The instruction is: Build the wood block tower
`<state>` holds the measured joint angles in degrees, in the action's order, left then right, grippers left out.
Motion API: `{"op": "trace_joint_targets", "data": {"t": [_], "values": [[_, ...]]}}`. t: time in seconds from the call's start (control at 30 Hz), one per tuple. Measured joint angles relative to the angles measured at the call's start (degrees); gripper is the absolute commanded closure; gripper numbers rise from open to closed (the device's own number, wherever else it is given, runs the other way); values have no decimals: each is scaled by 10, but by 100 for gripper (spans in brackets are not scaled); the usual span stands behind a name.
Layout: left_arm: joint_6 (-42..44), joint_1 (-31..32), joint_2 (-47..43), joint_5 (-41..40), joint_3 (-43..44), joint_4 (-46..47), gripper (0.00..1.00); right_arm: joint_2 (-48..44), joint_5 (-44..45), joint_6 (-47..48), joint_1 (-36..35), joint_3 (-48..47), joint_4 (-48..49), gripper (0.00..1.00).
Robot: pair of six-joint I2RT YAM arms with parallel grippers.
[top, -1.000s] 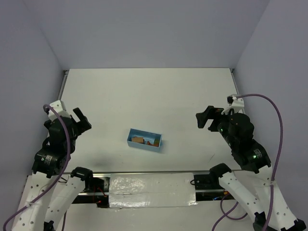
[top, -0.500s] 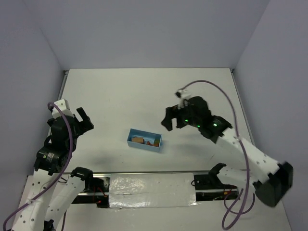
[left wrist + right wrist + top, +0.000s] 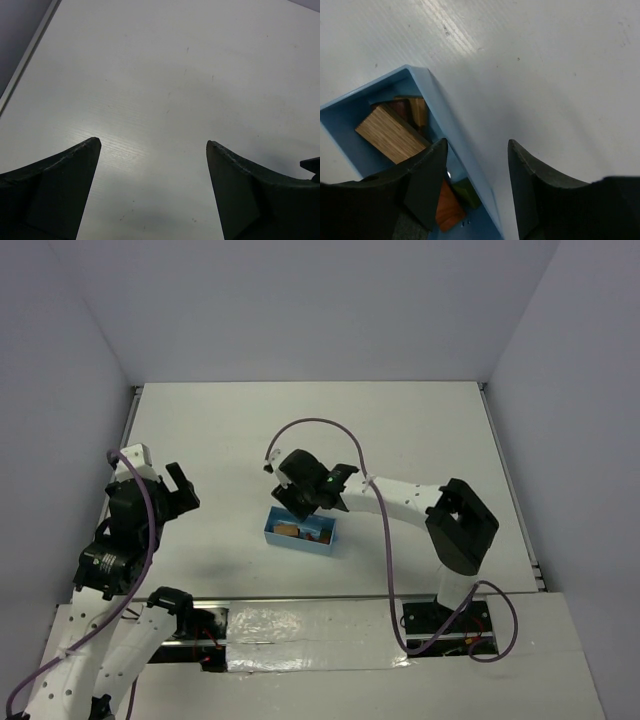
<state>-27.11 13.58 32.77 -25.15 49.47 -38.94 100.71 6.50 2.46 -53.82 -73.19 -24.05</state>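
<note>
across a white worktop, the right arm stretches leftward from its base to the middle, and the left arm stands folded at the near left corner. between them, toward the front edge, sits a light blue box, a shallow open rectangle lying at a slight angle. the right hand hangs over one of the box's long walls. the wrist view shows its two dark fingers set apart and straddling that wall, one inside the box and the other over bare worktop, clear of the wall, with nothing clamped. the left hand is spread wide and holds nothing, with only white surface beneath it, well apart from the box. the wood blocks lie loose inside the box: a tan piece with striped grain, a dark brown piece behind it, an orange-red piece and a small olive green piece just beside that, both partly hidden by the inner finger.
</note>
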Motion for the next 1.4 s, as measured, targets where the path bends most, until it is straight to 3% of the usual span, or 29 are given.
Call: {"op": "trace_joint_targets", "data": {"t": [0.13,0.27,0.3,0.47,0.77,0.97,1.13,1.2,1.23,1.4], "values": [[0,1,0,3,0,0,0,20,-19,21,0,-4,-1,50],[0,1,0,6,0,0,1,38,-33,34,0,-17,0,71],[0,1,0,6,0,0,1,46,-36,36,0,-23,0,82],[0,1,0,8,0,0,0,75,-33,50,0,-57,10,100],[0,1,7,3,0,0,1,204,34,151,24,-227,60,100],[0,1,6,-5,0,0,1,312,110,317,32,-339,170,100],[0,1,3,-5,0,0,0,353,148,462,31,-349,274,99],[0,1,5,-5,0,0,0,362,153,499,29,-349,299,91],[0,1,6,-5,0,0,1,366,155,513,28,-349,310,81],[0,1,11,-4,0,0,1,374,150,526,9,-348,322,54]]}}
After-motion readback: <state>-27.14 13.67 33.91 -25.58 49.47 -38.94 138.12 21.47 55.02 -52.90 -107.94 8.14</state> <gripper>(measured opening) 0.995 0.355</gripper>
